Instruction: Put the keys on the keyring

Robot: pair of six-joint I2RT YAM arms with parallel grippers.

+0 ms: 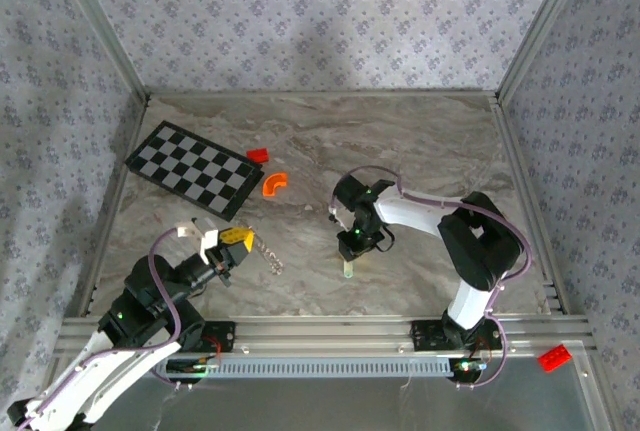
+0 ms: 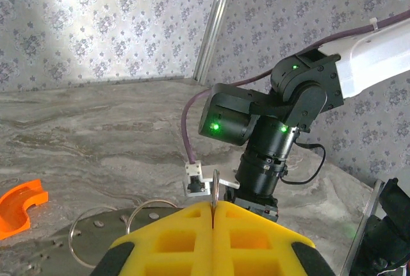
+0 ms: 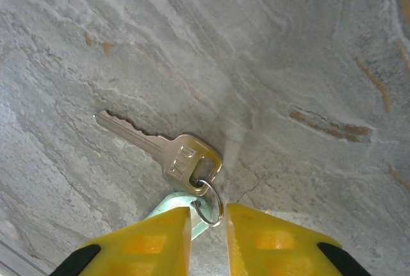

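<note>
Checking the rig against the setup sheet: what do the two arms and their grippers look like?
The left arm and right arm both have white links and black joints, and a looping purple cable runs along each. Small green lights glow on the right arm's joints. The left gripper and right gripper have yellow fingers with moulded pockets and black bases.

Right hand partly hides the pale green tag.

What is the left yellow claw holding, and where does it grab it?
The left gripper pinches the keyring by the near end of its thin metal rim, between its shut fingertips.
</note>
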